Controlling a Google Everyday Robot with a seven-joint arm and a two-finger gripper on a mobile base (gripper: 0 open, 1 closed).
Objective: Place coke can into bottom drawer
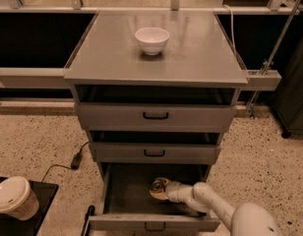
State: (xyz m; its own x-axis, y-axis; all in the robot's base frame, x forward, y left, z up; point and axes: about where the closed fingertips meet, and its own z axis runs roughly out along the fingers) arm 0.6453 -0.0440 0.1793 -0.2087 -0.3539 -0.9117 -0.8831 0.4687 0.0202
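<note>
My arm [213,206] reaches in from the lower right of the camera view, and the tool [167,191] at its end is inside the bottom drawer [123,193]. That drawer is pulled well out, with its grey floor in view. The soda can [158,187] is right at the tip of the tool, touching it, over the middle of the drawer floor towards the back. It is upright, with its silver top facing up towards the camera and the tool's orange-tan finger showing underneath. The tool is partly open, but I cannot tell whether it has hold of the can or only rests against it. I also cannot tell whether the can sits on the drawer floor or just above it.

The middle drawer [155,153] and the top drawer [155,116] above each stand out a little from the cabinet. On the cabinet's grey surface [205,58] a white bowl [152,39] stands upright near the middle, towards the back. At lower left a paper cup [13,197] with a lid sits on a black tray [45,191]. A black plug [76,159] with its cable lies on the speckled floor beside the cabinet.
</note>
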